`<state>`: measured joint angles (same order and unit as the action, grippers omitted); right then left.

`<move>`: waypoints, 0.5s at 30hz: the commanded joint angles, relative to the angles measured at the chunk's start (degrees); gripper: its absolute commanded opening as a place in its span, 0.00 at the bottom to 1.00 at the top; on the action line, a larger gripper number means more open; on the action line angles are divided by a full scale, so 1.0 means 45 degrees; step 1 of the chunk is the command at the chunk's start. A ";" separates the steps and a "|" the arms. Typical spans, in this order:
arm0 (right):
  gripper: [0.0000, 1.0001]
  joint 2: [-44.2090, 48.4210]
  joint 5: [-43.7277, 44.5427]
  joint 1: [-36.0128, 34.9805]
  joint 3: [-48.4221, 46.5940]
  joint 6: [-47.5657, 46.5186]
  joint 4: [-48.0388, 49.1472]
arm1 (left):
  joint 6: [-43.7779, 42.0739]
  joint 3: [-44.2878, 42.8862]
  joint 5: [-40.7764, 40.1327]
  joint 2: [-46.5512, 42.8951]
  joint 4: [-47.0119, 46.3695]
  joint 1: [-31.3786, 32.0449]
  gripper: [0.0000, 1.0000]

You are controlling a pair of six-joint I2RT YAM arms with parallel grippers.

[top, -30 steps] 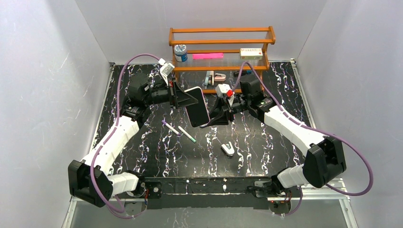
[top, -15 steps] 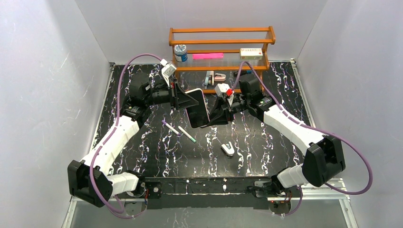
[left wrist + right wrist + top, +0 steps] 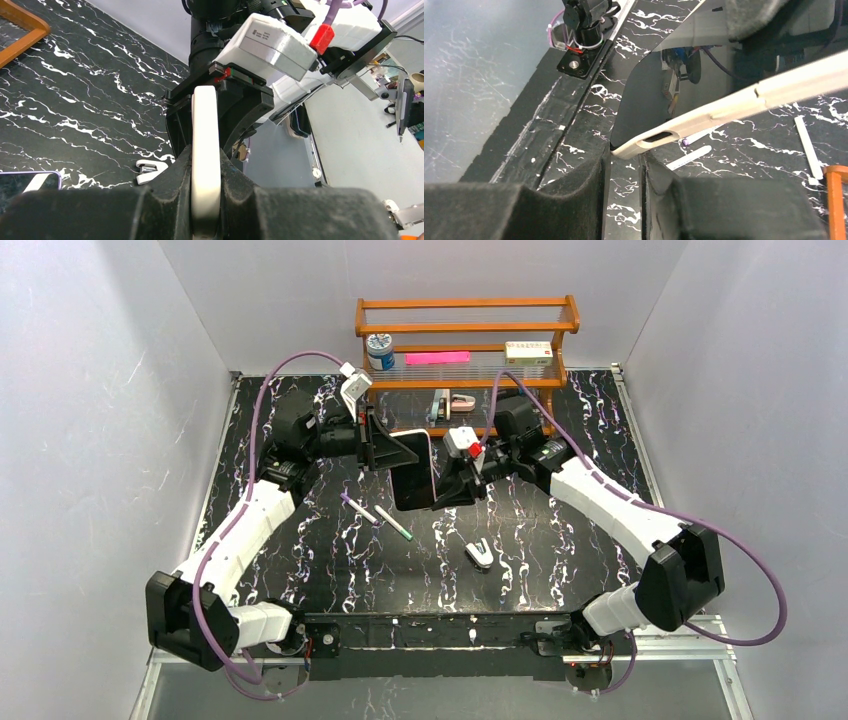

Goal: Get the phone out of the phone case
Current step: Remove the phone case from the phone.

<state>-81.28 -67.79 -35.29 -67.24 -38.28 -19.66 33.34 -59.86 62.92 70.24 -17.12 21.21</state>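
The phone (image 3: 412, 480) sits dark-screened in a cream case (image 3: 205, 130) and is held on edge above the middle of the table. My left gripper (image 3: 408, 448) is shut on the case's upper end; in the left wrist view the cream edge runs between its fingers (image 3: 205, 170). My right gripper (image 3: 447, 490) meets the phone's lower right corner. In the right wrist view that corner of the case (image 3: 639, 146) sits between the tips of my right gripper (image 3: 624, 155), whose narrow gap matches the case's thickness.
Two pens (image 3: 360, 508) (image 3: 393, 523) and a small white clip (image 3: 480, 553) lie on the black marbled table below the phone. A wooden rack (image 3: 467, 328) with a can, a pink item and a box stands at the back. Grey walls close in on both sides.
My right gripper has closed a little on the phone's lower corner. The phone has turned a little more upright and shifted slightly left in my left gripper.
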 commanded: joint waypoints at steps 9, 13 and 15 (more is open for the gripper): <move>0.01 -0.0015 0.4305 -0.1218 -0.0248 -0.3161 0.1825 | 0.1629 -0.0514 0.1772 -0.0120 -0.1046 0.0364 0.00; 0.01 0.0473 0.4931 -0.1164 0.0869 -0.1657 0.4705 | 0.1670 -0.0467 0.1843 -0.0176 -0.1058 0.0364 0.00; 0.01 0.0520 0.5401 -0.1149 0.1247 -0.0849 0.5815 | 0.1671 -0.0465 0.1896 -0.0212 -0.1042 0.0364 0.00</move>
<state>-80.20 -52.14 -40.32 -64.29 -46.70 -11.68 35.66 -59.86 66.81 70.76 -19.16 21.17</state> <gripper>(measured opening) 0.260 0.122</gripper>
